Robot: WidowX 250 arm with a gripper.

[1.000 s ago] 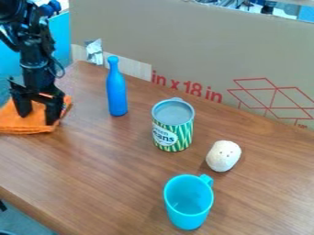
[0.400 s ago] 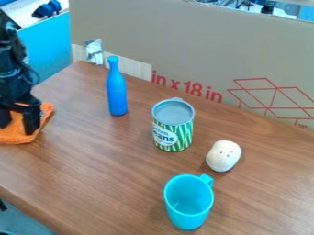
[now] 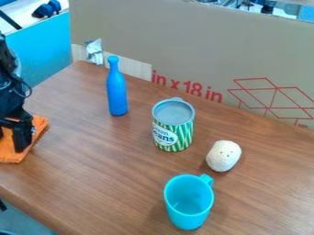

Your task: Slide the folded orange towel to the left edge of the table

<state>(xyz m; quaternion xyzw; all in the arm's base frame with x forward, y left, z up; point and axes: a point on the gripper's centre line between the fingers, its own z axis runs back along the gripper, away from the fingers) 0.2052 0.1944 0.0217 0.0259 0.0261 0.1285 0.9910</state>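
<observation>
While the end effector (image 3: 10, 143) sits way over at the left edge, its two fingers are spread apart and down at the orange cloth (image 3: 40, 125), with some of the fabric visible between them. That cloth lies on the left part of the wooden tabletop (image 3: 98, 170), kinda folded looking. Off to the right of it there's an upright blue bottle (image 3: 116, 94), then a green-and-white striped can (image 3: 173, 133), also upright. Past that is a roundish white thing with little dark dots (image 3: 224, 156), and a turquoise mug (image 3: 188, 213) stands upright near it, handle toward the white thing.
</observation>
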